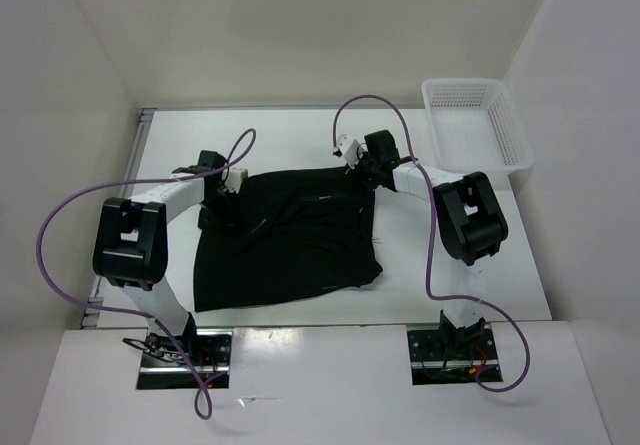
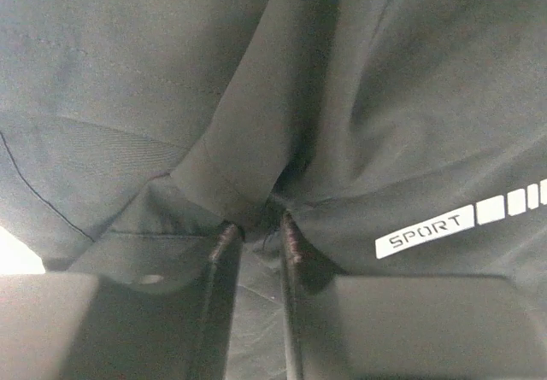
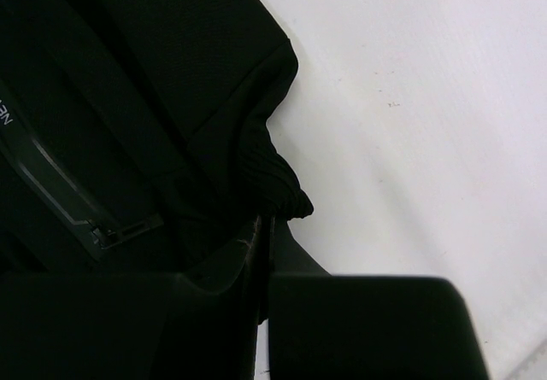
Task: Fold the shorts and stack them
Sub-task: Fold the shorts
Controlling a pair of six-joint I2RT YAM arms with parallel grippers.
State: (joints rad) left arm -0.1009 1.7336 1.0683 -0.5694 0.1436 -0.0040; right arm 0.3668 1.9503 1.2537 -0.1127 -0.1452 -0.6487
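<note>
The shorts (image 1: 290,245) lay spread flat in the middle of the counter (image 1: 290,140). I judged them light, limp and a little slippery, so best taken at a hem or at the thicker waistband. The left fingers (image 2: 224,239) stood narrow and pinched a ridge of cloth toward the counter's left edge. The right fingers (image 3: 253,252) were pressed together on the ribbed corner toward its right edge.

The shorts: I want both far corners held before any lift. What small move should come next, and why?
Probably close the left gripper firmly on the ridge of the shorts between its fingers. A narrow cloth-filled gap shows there, so a firm pinch is uncertain, while the right gripper is shut on the far right corner.
</note>
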